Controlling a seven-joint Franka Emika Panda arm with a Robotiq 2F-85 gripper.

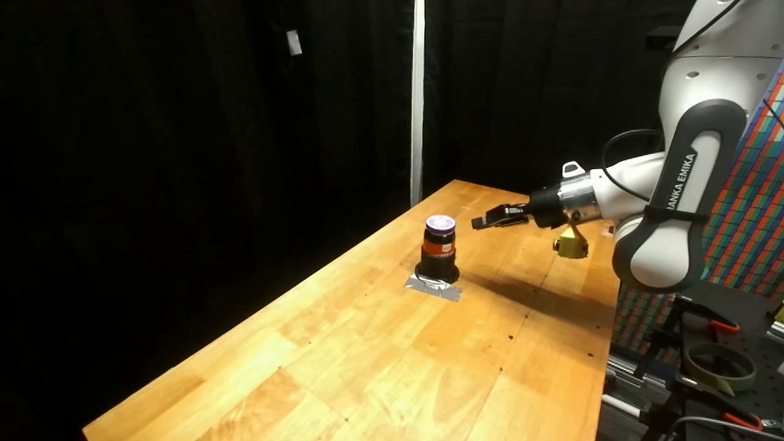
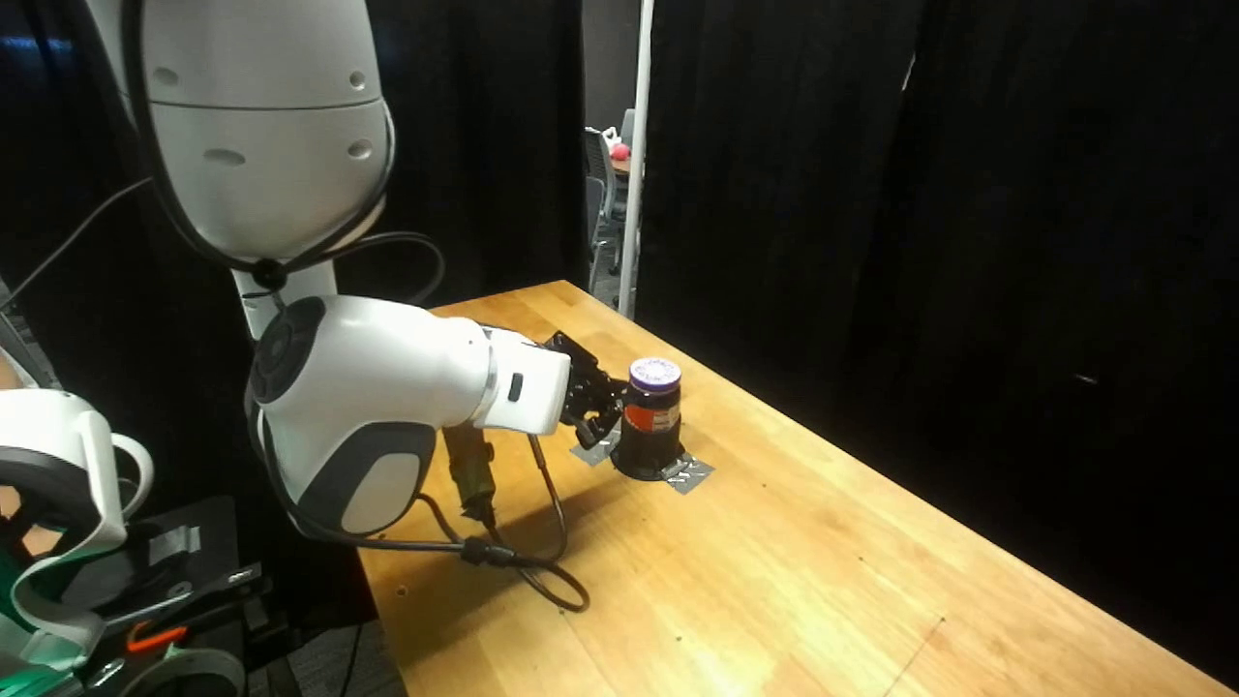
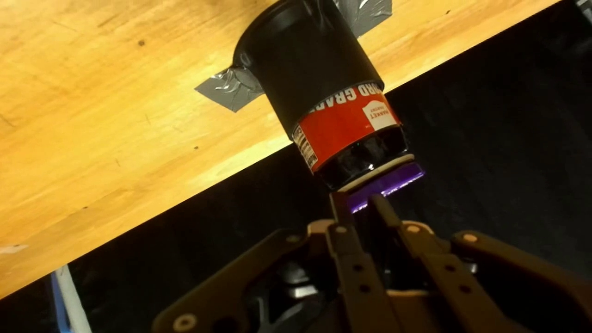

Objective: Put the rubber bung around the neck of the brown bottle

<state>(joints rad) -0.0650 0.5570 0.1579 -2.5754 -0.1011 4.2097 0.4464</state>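
Note:
The brown bottle (image 1: 439, 250) is a dark squat jar with an orange-red label and a purple lid (image 1: 440, 224). It stands upright in a black holder (image 3: 307, 60) and also shows in an exterior view (image 2: 650, 418) and in the wrist view (image 3: 349, 125). A thin tan ring (image 3: 377, 173) lies around its neck just under the lid; it seems to be the rubber bung. My gripper (image 1: 477, 224) is beside the jar at about lid height, apart from it. In the wrist view the gripper (image 3: 360, 203) has a narrow gap between its fingertips, with nothing held; they overlap the lid's near edge.
Grey tape (image 1: 435, 288) fixes the holder to the wooden table (image 1: 367, 355). The table's far edge lies close behind the jar, with a black curtain (image 1: 245, 153) beyond. A cable loop (image 2: 542, 571) hangs under the arm. A tape roll (image 1: 719, 366) lies on a side surface.

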